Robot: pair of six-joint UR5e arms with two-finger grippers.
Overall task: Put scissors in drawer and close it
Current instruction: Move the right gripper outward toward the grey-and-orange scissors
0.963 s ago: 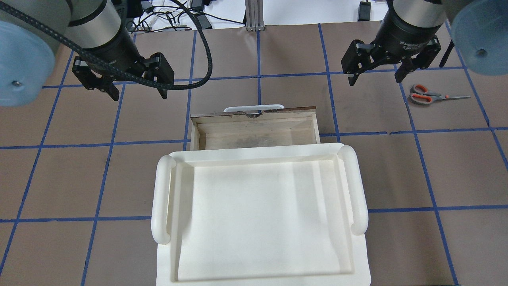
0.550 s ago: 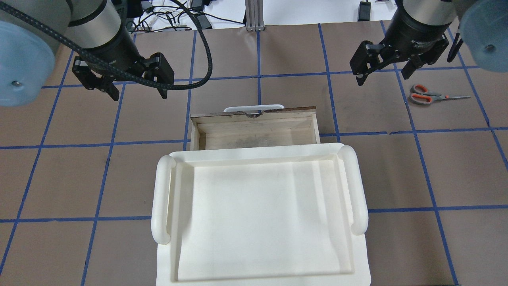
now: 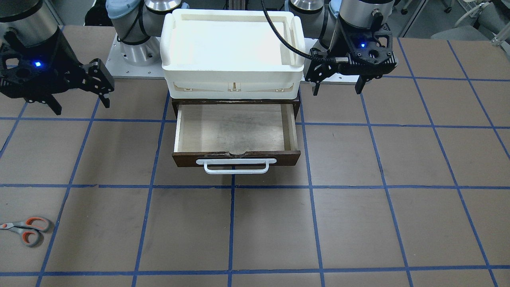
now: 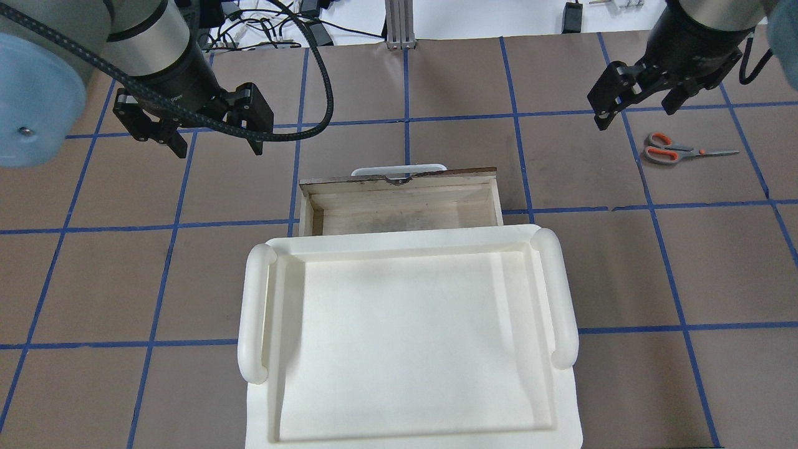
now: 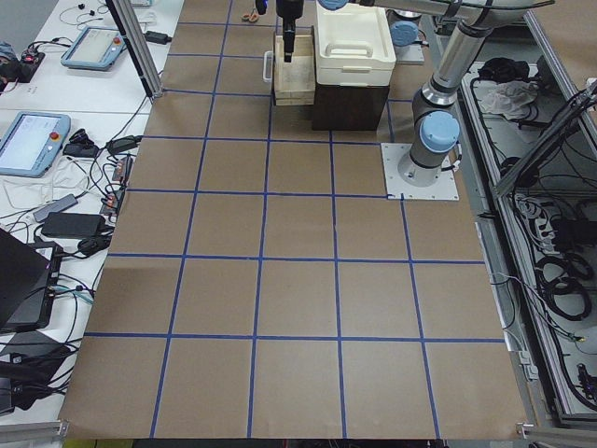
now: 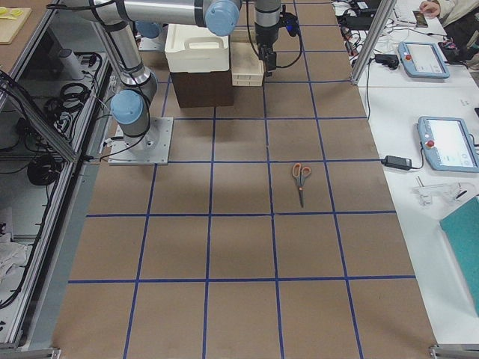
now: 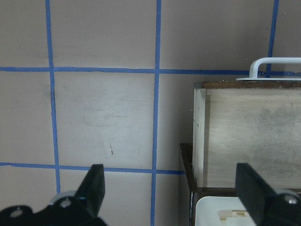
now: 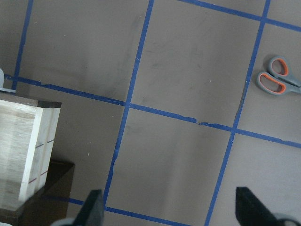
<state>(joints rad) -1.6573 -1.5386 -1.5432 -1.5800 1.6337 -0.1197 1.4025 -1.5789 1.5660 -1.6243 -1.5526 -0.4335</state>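
Note:
The scissors, grey handles lined orange, lie flat on the brown table at the far right; they also show in the front view and the right wrist view. The drawer is pulled open under the white tray, its pale plywood inside empty, with a white bar handle on its dark front. My right gripper is open and empty, hovering just left of and beyond the scissors. My left gripper is open and empty, hovering beyond the drawer's left front corner.
A white plastic tray with side handles sits on top of the dark cabinet that holds the drawer. Blue tape lines grid the table. Cables and devices lie past the far table edge.
My right gripper has moved to the right and farther out, nearer the scissors. The left arm, drawer and scissors have not moved.

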